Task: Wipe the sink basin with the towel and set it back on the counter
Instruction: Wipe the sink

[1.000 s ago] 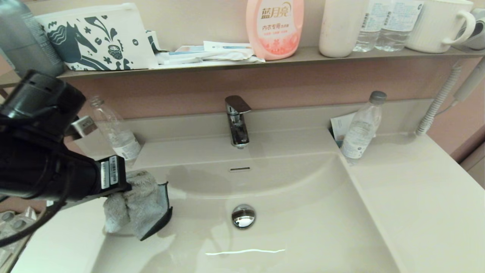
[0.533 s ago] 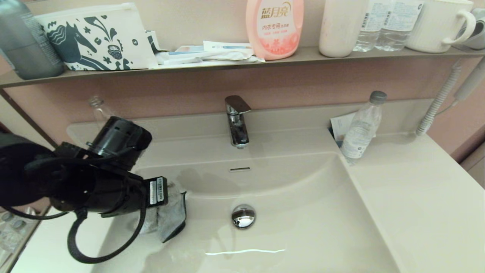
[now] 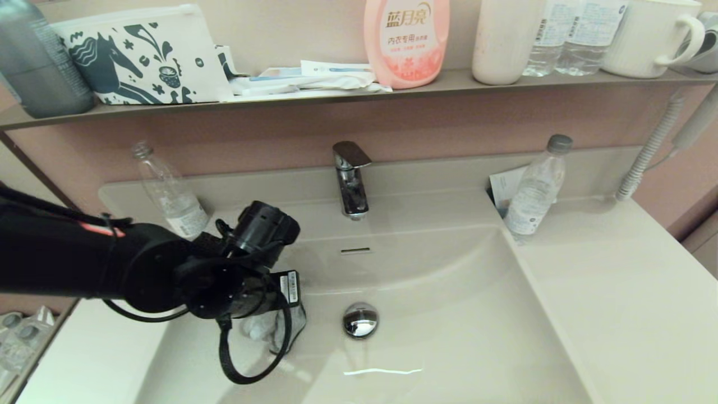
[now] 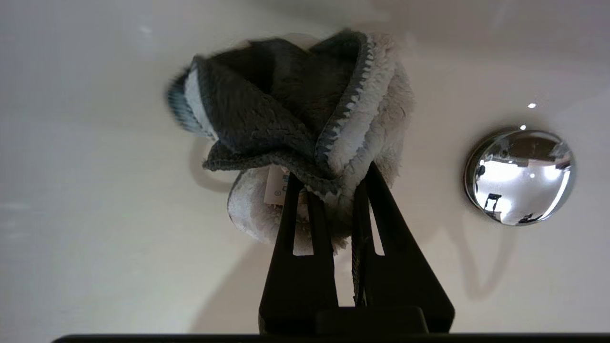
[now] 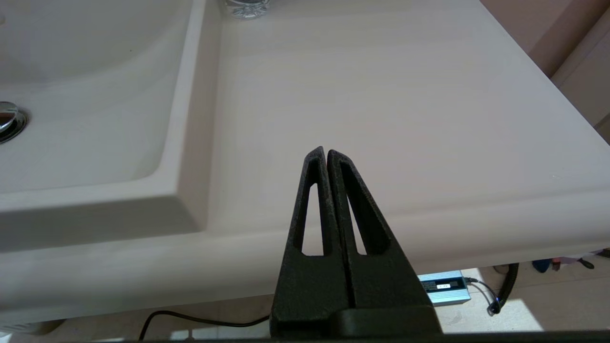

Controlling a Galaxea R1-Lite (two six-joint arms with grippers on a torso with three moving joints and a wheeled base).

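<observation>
Sink basin (image 3: 449,336): left end effector (image 4: 331,178) reaches in, clamped on towel (image 4: 295,119) beside drain plug (image 4: 520,176).

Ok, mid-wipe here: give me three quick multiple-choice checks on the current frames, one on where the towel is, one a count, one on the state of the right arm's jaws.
1. Where is the towel?
A. Flat on the counter at the robot's right
B. In the sink basin, on the robot's left of the drain plug
C. On the wall shelf

2. How many clear plastic bottles stand on the counter?
A. None
B. Two
C. Five

3. What are the jaws of the right gripper doing?
A. Shut on nothing
B. Shut on the towel
C. Wide open

Answers:
1 B, the left gripper holds the towel down in the bowl beside the plug.
2 B, a left bottle and a right bottle flank the faucet.
3 A, they meet over bare counter.
</observation>
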